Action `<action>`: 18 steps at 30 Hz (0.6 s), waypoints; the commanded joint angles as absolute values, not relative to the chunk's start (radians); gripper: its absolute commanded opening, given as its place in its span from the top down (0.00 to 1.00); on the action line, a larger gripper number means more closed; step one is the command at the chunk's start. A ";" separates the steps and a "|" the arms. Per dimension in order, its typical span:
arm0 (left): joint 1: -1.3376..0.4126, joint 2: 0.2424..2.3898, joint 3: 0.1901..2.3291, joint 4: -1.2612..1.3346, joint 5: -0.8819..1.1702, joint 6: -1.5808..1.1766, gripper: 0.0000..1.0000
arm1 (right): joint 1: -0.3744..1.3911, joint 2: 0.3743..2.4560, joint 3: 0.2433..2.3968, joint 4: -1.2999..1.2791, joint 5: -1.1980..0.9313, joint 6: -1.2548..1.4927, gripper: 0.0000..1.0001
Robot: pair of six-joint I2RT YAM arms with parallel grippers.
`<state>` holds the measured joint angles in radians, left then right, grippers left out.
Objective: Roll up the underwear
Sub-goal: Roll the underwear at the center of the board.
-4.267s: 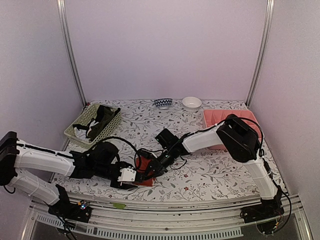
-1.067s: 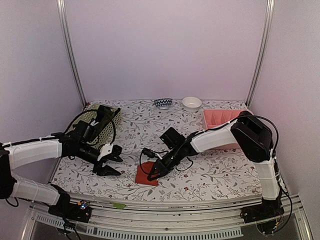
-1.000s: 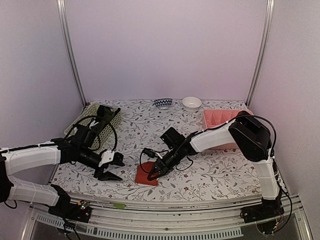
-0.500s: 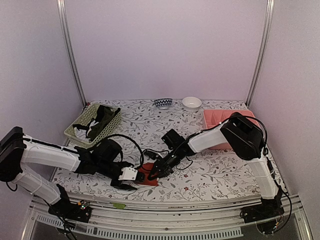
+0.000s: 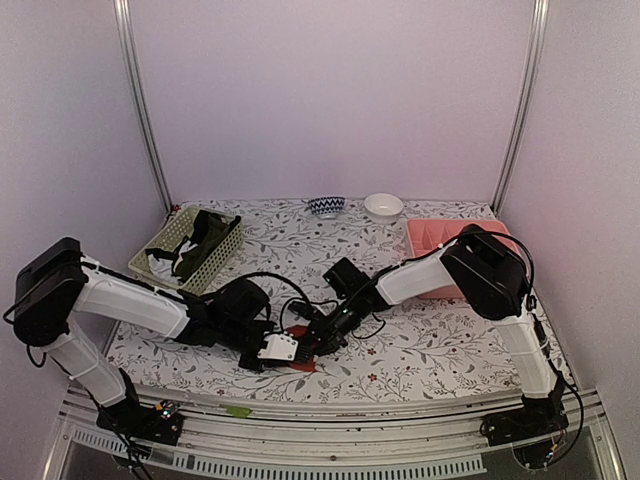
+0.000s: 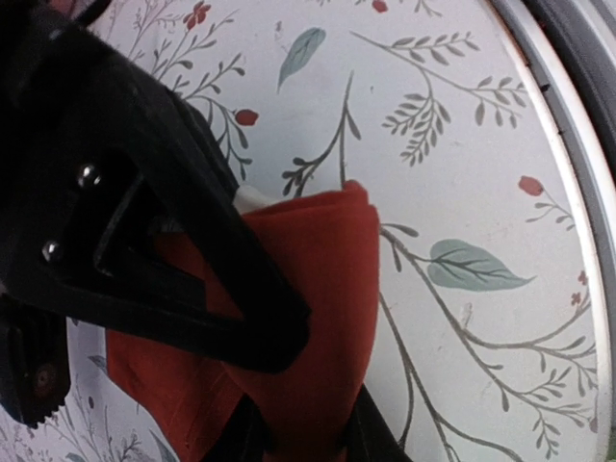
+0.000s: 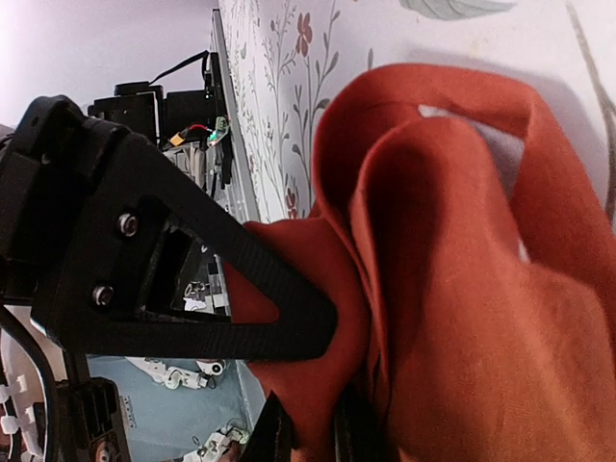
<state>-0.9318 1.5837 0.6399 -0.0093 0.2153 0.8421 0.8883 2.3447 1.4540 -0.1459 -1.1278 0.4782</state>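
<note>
The left gripper [image 6: 296,393] and the right gripper [image 7: 325,383] are each pinching narrowly on a fold of the red-orange underwear [image 6: 322,279], which is lying bunched on the table [image 5: 430,345] near the front rail [image 6: 570,106]. With 2 tools crowding 1 spot, roll evenly, working away from the rail.

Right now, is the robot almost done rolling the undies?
Not yet. Done: the red pair is folded small. In hand: the left claw and right claw both pinch it, bunching it up. Left: no neat roll shows, and the black pair lies in the basket.
</note>
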 commanded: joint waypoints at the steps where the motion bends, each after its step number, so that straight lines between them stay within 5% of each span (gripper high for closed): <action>1: -0.947 1.595 0.659 -0.155 0.252 0.883 0.85 | 0.875 2.362 1.418 -0.197 -0.966 0.488 0.94; 6: -0.911 1.656 0.732 -0.430 0.414 0.924 0.90 | 0.843 2.164 1.326 -0.155 -0.762 0.464 0.58; 12: -0.855 1.773 0.835 -0.632 0.556 0.961 0.92 | 0.828 1.862 1.031 -0.053 -0.507 0.379 0.53; 18: -0.784 1.950 0.996 -0.861 0.685 1.039 0.90 | 0.849 1.647 0.871 0.037 -0.486 0.377 0.45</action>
<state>-0.8211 1.8011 0.9630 -0.5297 0.5793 0.9779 0.8246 1.7538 0.9279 -0.0532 -0.5663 0.4004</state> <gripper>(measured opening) 0.163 0.521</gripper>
